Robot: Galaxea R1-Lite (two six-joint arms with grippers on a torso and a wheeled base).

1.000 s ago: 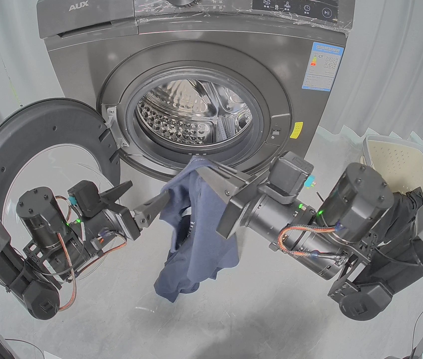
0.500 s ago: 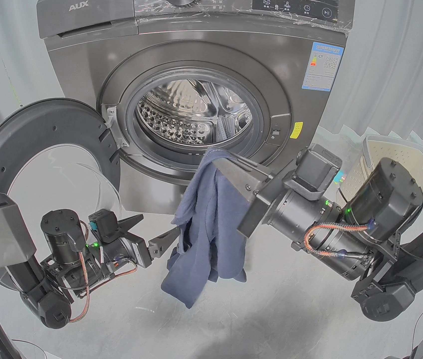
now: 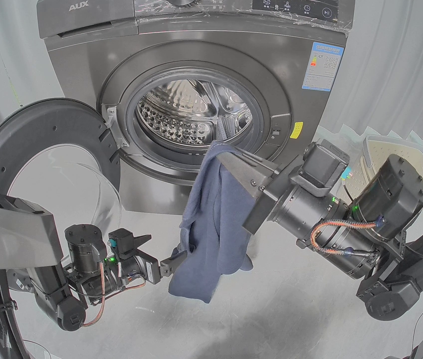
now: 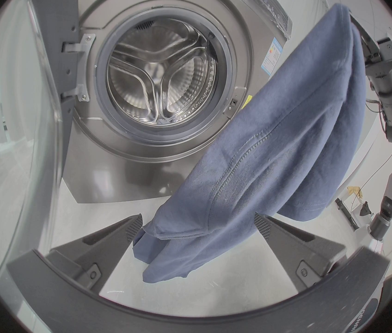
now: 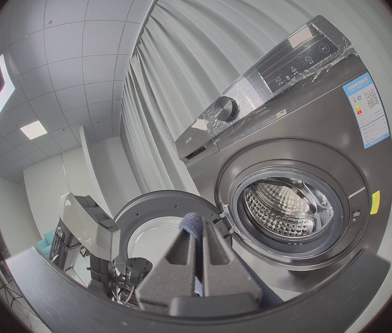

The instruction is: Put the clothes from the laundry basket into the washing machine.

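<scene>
Low on the left, beside the open door (image 3: 47,125), the left tool (image 3: 166,246) waits with fingers spread around the hem of the blue garment (image 3: 216,215), probably to gather the slack. The garment hangs just before the washing machine (image 3: 196,31) drum (image 3: 191,110), clamped at its top by the right tool (image 3: 224,158) for feeding in. Far right stands the laundry basket (image 3: 401,160). The left wrist view shows the spread fingers plainly; the right wrist view shows cloth pinched tight.
</scene>
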